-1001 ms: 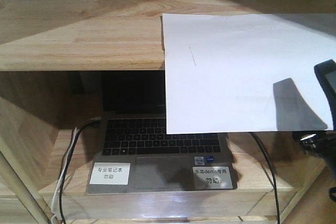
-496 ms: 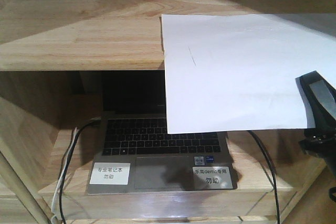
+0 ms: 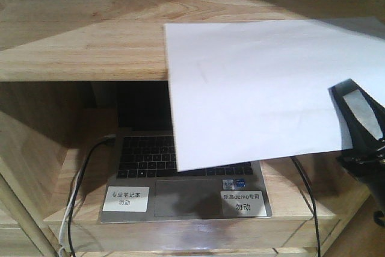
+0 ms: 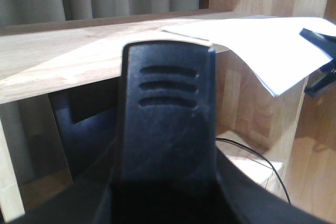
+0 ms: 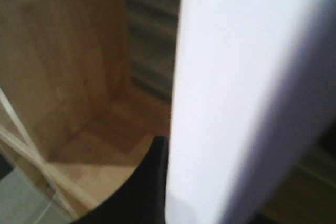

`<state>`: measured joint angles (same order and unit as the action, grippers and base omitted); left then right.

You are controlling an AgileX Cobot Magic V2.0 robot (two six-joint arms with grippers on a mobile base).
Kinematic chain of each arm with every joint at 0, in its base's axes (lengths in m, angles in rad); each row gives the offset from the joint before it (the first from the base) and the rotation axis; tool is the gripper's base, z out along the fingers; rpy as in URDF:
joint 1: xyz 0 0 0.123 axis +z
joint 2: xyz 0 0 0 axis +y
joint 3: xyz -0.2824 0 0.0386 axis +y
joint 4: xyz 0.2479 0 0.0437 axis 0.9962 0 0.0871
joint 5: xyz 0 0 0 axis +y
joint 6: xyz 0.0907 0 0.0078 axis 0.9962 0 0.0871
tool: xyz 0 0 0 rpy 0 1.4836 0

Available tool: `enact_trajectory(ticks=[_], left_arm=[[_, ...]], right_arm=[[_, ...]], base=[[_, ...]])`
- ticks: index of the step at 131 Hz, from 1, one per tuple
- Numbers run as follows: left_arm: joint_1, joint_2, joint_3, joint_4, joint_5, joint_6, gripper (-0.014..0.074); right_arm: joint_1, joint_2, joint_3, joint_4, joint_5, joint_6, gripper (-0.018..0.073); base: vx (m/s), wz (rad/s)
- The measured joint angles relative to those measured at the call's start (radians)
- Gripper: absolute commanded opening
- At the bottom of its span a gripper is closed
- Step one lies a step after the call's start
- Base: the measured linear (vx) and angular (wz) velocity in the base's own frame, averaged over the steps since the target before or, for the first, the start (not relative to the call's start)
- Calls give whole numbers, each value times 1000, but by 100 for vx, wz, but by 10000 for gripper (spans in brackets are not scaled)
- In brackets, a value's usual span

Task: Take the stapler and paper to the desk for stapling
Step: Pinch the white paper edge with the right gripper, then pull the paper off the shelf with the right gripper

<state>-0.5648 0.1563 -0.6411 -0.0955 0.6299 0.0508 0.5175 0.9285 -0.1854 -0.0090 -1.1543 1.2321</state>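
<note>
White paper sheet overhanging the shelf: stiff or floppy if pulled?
Likely floppy: the white paper sheet overhangs the wooden shelf board, free corner drooping. Probably light, sliding easily. An edge pinch by the right gripper may crease it.

Right pincer (image 3: 356, 126), low at the right, clamps the paper (image 3: 252, 88) edge; left pincer (image 4: 164, 195) grips the stapler (image 4: 168, 108).

Upper shelf (image 3: 84, 40): light wood board; the white paper (image 3: 258, 88) lies partly on it, overhanging the front edge.
Lower shelf (image 3: 180, 232): open laptop (image 3: 186, 194), cables (image 3: 84, 173) alongside.
</note>
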Motion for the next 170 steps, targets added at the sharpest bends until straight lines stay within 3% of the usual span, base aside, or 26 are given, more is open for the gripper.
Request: enact_trajectory(ticks=[42, 125, 143, 170], left_arm=[[0, 0, 0, 0, 0, 0, -6], [0, 0, 0, 0, 0, 0, -6], [0, 0, 0, 0, 0, 0, -6], [0, 0, 0, 0, 1, 0, -6]], right_arm=[[0, -20, -31, -99, 2, -1, -7], [-7, -402, -13, -77, 143, -53, -7], [-91, -457, 40, -68, 159, -14, -7], [-257, -576, 88, -118, 167, 124, -7]], base=[[0, 0], [0, 0], [0, 0], [0, 0]])
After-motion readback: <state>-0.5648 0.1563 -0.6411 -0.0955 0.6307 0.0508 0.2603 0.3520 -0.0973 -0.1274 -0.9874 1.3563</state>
